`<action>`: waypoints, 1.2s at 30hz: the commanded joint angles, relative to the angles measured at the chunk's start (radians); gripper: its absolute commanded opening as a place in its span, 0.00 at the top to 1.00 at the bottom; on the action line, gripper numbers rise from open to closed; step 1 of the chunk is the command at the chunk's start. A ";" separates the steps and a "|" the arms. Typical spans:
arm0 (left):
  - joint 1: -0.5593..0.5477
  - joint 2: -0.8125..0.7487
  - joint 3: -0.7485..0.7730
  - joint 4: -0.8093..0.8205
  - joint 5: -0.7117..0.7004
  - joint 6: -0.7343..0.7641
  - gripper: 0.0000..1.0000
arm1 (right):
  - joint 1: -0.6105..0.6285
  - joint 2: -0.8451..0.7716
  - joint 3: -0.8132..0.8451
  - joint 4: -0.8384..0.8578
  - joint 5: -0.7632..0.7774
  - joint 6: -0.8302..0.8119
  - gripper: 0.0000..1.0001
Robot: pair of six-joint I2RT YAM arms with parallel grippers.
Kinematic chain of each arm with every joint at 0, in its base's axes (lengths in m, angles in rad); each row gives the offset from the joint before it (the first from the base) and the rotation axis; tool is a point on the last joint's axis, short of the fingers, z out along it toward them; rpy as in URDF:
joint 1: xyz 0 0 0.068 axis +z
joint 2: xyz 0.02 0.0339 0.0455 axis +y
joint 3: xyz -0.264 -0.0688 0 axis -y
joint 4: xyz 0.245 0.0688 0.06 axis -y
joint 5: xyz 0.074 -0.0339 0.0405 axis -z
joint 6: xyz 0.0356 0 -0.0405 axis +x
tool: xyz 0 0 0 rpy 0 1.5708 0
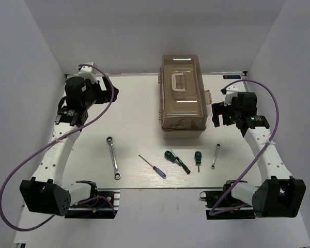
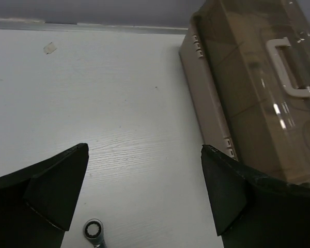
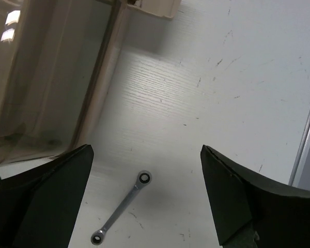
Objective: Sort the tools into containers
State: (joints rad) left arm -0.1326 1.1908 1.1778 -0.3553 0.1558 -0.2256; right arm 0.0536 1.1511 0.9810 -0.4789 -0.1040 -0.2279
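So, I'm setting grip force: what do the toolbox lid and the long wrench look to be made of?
The toolbox lid looks like glossy, smoky brown translucent plastic: light strips reflect off it and the inside shows through. The long wrench looks like bare silver metal, probably steel, with a smooth sheen.

The smoky brown translucent plastic toolbox lid (image 1: 182,98) shines glossy; the white table (image 2: 119,113) looks matt, faintly wood-grained; the short silver wrench (image 3: 121,207) is polished metal.
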 commanded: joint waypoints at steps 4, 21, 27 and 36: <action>0.004 0.049 0.036 0.033 0.152 -0.043 0.05 | -0.006 -0.039 0.048 -0.065 -0.196 -0.217 0.10; -0.016 0.308 0.128 0.161 0.464 -0.103 0.31 | 0.141 0.410 0.742 0.071 -0.543 0.404 0.29; -0.025 0.354 0.164 0.226 0.540 -0.150 0.12 | 0.239 0.571 0.834 0.102 -0.465 0.573 0.18; -0.035 0.408 0.164 0.328 0.605 -0.205 0.19 | 0.307 0.680 0.915 0.045 -0.165 0.619 0.25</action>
State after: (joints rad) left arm -0.1612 1.6012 1.3083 -0.0879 0.7101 -0.4068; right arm 0.3546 1.8488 1.8324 -0.4271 -0.3946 0.3504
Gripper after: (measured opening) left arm 0.826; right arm 0.754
